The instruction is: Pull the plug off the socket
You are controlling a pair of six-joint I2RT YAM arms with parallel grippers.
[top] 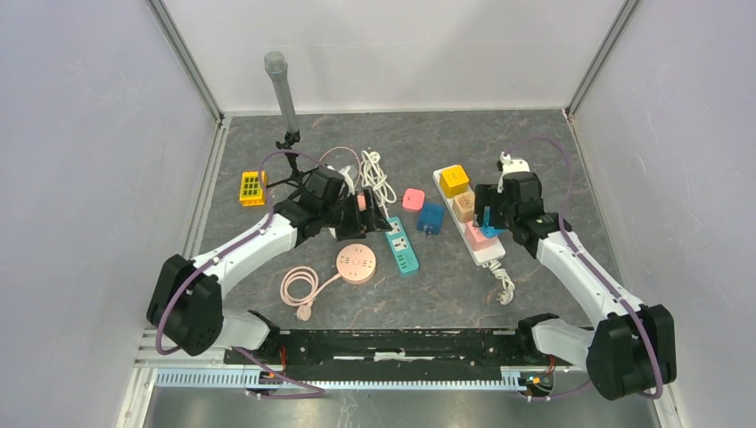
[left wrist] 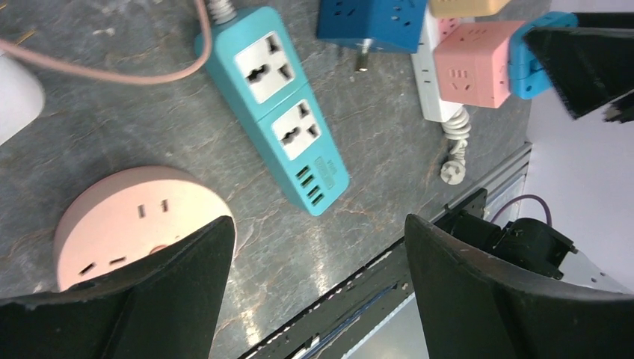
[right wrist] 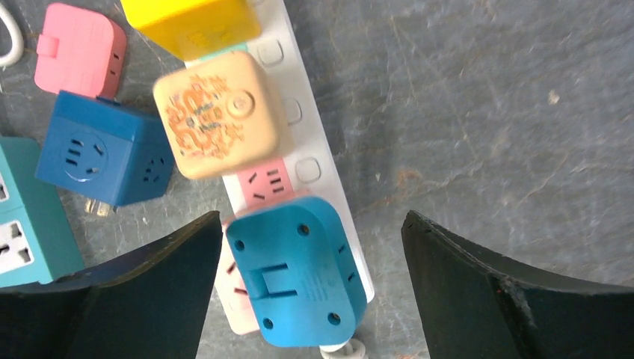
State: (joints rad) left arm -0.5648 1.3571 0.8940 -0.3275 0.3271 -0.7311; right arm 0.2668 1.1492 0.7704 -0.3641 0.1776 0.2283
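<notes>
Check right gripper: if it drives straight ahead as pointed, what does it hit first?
Likely the light-blue adapter, sitting between the fingers of the open right gripper; depth unclear.

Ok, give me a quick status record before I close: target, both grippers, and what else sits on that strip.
target: light-blue plug adapter, seated on a pink cube adapter on the white power strip
right gripper: open, jaws straddling the target
left gripper: open, over the round pink socket and teal power strip
also on strip: beige cube adapter, yellow cube adapter
plug: not yet pulled
</notes>
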